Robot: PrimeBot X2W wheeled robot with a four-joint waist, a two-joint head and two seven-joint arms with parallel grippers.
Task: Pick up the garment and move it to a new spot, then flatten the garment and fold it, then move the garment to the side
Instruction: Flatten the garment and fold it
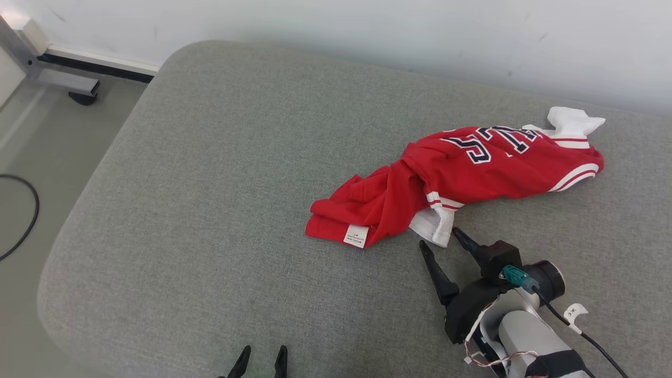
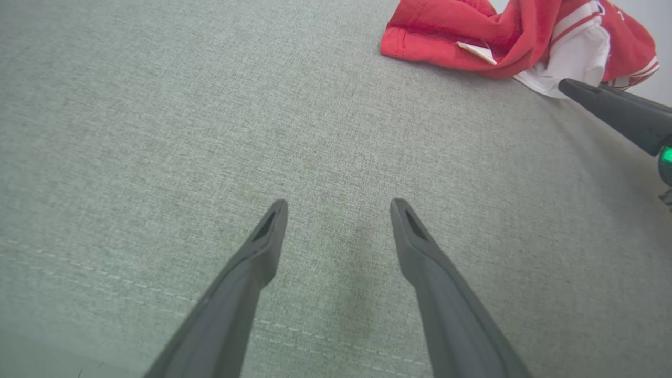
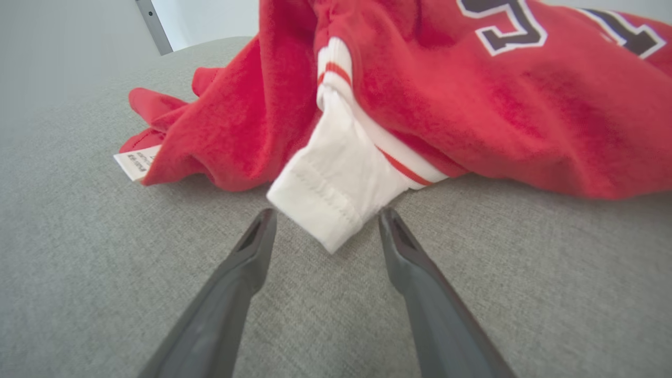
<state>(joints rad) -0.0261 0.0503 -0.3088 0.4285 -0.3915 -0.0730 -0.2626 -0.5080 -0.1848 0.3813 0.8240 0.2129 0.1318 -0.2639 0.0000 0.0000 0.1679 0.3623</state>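
Observation:
A red garment with white trim and dark lettering lies crumpled on the grey cushioned surface, toward its right. My right gripper stands open just in front of the garment's white sleeve cuff, whose tip lies between the two fingertips in the right wrist view. The garment bunches up behind that cuff. My left gripper is open at the near edge of the surface, well apart from the garment, with nothing between its fingers. A finger of the right gripper shows at the left wrist view's right edge.
A white wall runs behind the surface. At the far left is bare floor with a metal frame leg and a black cable. The left and middle of the surface are bare grey fabric. A white label hangs at the garment's near hem.

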